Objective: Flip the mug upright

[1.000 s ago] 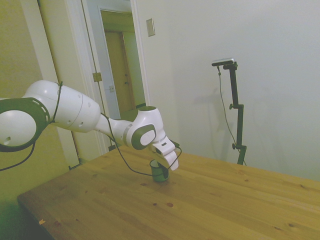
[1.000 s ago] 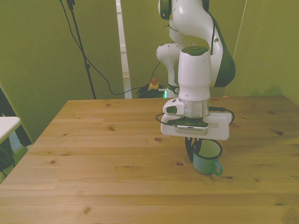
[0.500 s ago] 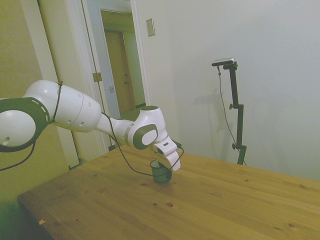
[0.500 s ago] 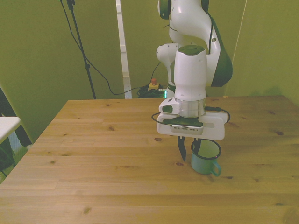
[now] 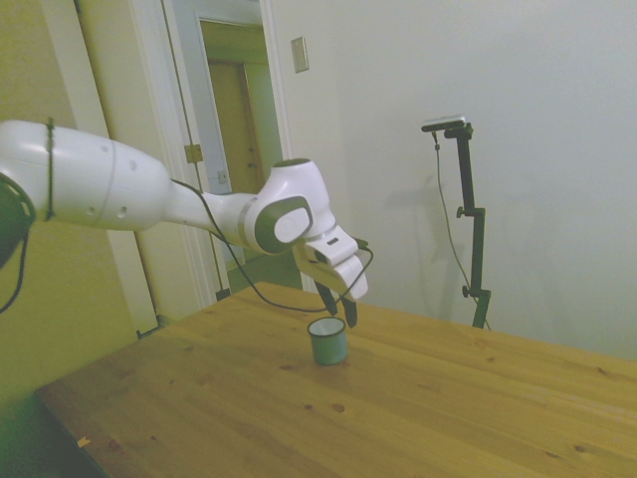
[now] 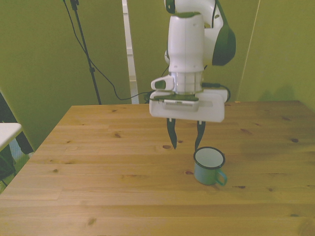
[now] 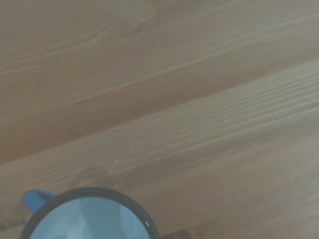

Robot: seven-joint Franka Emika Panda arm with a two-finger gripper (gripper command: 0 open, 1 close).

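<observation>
The teal mug (image 6: 209, 167) stands upright on the wooden table (image 6: 108, 162), mouth up, pale inside, with its handle toward the front view's right. It also shows in the side view as the mug (image 5: 327, 341) and from above in the wrist view as the mug (image 7: 89, 215), where its dark rim and blue handle show. My gripper (image 6: 185, 140) hangs open above the table, just behind the mug and a little toward the front view's left, with nothing between its fingers. In the side view the gripper (image 5: 338, 309) sits just over the mug's rim, apart from it.
Bare wood of the table spreads on all sides of the mug. A doorway (image 5: 239, 129) and a white wall lie behind the table in the side view. Black cables (image 6: 93, 69) hang off the table at the back in the front view.
The gripper has let go of the mug's rim, opened and risen well above it. The mug has stayed upright but shifted a little to the front view's left.
</observation>
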